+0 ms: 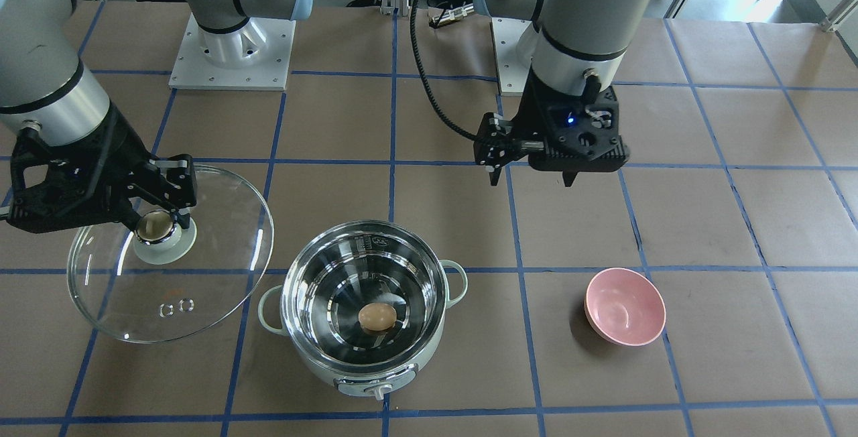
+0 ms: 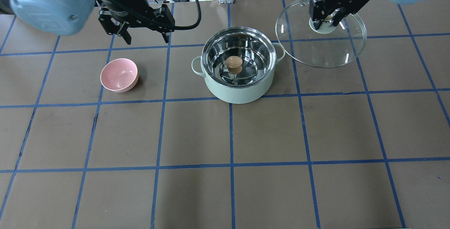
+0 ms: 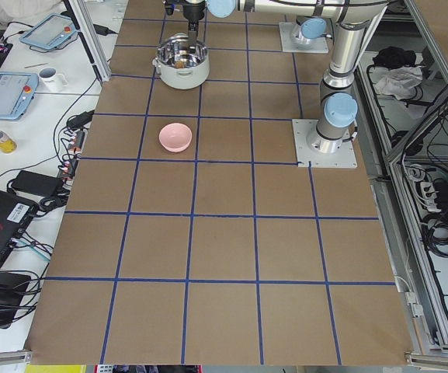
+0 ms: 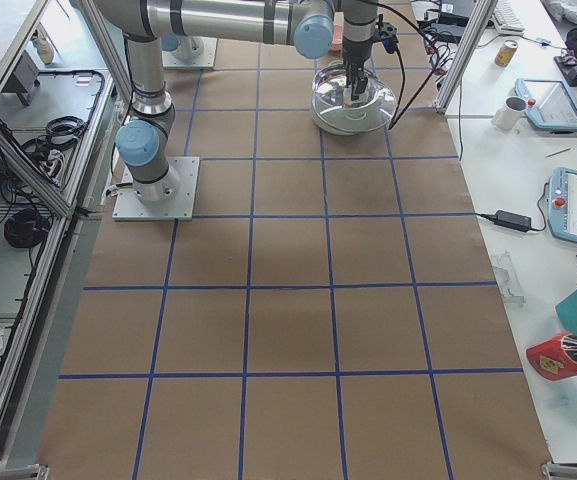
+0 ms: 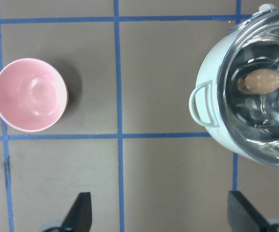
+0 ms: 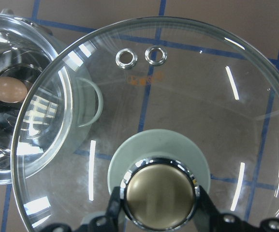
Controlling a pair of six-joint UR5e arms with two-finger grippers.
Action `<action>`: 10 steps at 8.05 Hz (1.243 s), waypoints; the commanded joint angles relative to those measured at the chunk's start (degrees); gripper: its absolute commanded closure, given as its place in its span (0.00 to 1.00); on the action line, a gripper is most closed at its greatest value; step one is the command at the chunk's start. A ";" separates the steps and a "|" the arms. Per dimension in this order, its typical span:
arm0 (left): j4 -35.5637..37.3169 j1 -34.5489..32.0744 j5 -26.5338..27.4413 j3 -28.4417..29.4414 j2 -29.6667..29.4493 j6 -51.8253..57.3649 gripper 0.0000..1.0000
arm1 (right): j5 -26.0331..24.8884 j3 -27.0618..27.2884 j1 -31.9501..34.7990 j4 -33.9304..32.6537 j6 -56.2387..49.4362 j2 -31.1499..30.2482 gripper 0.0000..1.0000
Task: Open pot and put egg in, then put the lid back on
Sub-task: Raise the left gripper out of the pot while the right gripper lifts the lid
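The mint-green pot (image 1: 322, 370) stands open on the table, also in the overhead view (image 2: 239, 92). The tan egg (image 1: 377, 317) lies on its steel bottom, seen too from overhead (image 2: 233, 61) and in both wrist views (image 5: 259, 81) (image 6: 7, 90). My right gripper (image 1: 157, 222) is shut on the beige knob (image 6: 159, 195) of the glass lid (image 1: 201, 289). It holds the lid in the air beside the pot, its edge over one loop handle. My left gripper (image 1: 533, 175) is open and empty, raised between the pot and the pink bowl, behind both.
A small empty pink bowl (image 1: 627, 306) sits on the pot's other side, also in the left wrist view (image 5: 30, 94). Brown paper with blue tape lines covers the table. The arm bases stand at the robot's edge.
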 commanded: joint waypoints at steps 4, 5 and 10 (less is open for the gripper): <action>-9.60 8.29 1.80 0.34 7.25 7.94 0.00 | -0.09 -0.09 13.52 -7.21 18.72 4.30 1.00; -9.60 8.29 1.80 0.34 7.25 7.94 0.00 | -0.09 -0.09 15.46 -8.90 19.89 5.80 1.00; -9.25 8.29 1.54 -0.10 6.81 7.94 0.00 | -0.18 -0.26 20.83 -14.27 26.84 11.43 1.00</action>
